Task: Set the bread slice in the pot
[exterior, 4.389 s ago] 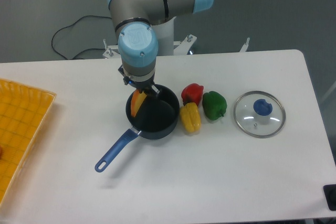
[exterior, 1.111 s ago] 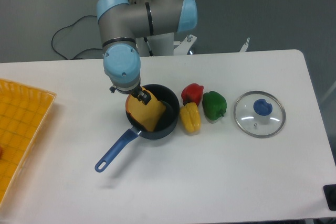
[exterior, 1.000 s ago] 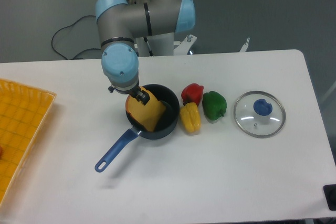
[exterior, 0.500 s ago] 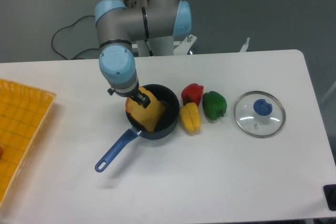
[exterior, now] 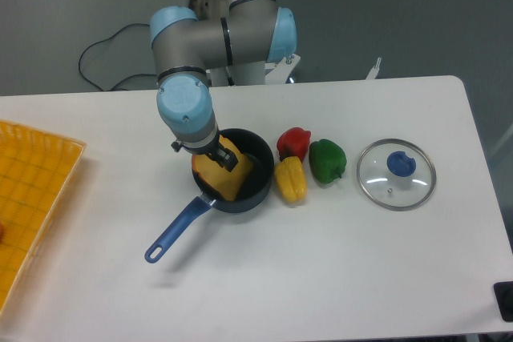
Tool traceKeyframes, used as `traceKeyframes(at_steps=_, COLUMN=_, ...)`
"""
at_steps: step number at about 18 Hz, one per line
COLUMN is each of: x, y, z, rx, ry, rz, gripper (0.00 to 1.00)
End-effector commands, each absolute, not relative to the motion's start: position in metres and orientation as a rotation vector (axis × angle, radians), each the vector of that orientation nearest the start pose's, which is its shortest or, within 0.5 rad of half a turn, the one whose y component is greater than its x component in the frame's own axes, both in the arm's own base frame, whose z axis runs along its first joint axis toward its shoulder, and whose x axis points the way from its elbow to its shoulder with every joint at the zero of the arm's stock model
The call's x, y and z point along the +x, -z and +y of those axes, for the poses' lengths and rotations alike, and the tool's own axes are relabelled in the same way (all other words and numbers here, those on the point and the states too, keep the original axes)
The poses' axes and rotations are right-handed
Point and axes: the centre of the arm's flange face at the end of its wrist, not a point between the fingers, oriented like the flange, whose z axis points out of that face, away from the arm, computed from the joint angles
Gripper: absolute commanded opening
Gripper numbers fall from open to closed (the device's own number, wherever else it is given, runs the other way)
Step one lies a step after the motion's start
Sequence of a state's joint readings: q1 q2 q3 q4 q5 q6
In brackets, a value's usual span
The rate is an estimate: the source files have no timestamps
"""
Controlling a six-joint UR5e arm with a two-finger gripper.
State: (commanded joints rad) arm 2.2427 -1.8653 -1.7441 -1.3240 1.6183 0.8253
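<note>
Centrally, you see the flat yellow-tan bread slice (exterior: pixel 226 179) lying tilted inside the round dark pot (exterior: pixel 255 186) with its blue handle. The two-finger gripper (exterior: pixel 223 158) sits over the slice's upper edge. You cannot tell whether its fingers pinch.

Bread slice (exterior: pixel 228 179) no longer upright on edge at left inside wall of pot (exterior: pixel 258 186) as 4.4 s ago; now lies flat, broad yellow face up, covering left and centre of pot interior. Slightly lower and more settled than 1.1 s ago.

Gripper (exterior: pixel 222 157) and wrist shifted from directly above pot's upper-left rim toward left of frame, then back right and a little lower over last half second; wrist cap now sits at upper left of pot. Fingertips over upper edge of slice; grip not resolvable.
</note>
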Motion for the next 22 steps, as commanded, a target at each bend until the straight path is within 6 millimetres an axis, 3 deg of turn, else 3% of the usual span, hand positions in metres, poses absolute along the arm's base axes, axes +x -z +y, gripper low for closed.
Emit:
traceKeyframes(at_steps=15, x=-0.239, y=-0.264, z=0.513, rx=-3.331, ry=0.191, rz=0.269, gripper=1.00)
traceKeyframes(at_steps=19, x=-0.253, y=-0.295, z=0.526, rx=-3.292, ry=0.120, rz=0.251, gripper=1.00)
traceKeyframes(at_steps=22, x=-0.253, y=-0.295, z=0.527, rx=-3.302, ry=0.090, rz=0.264, gripper=1.00)
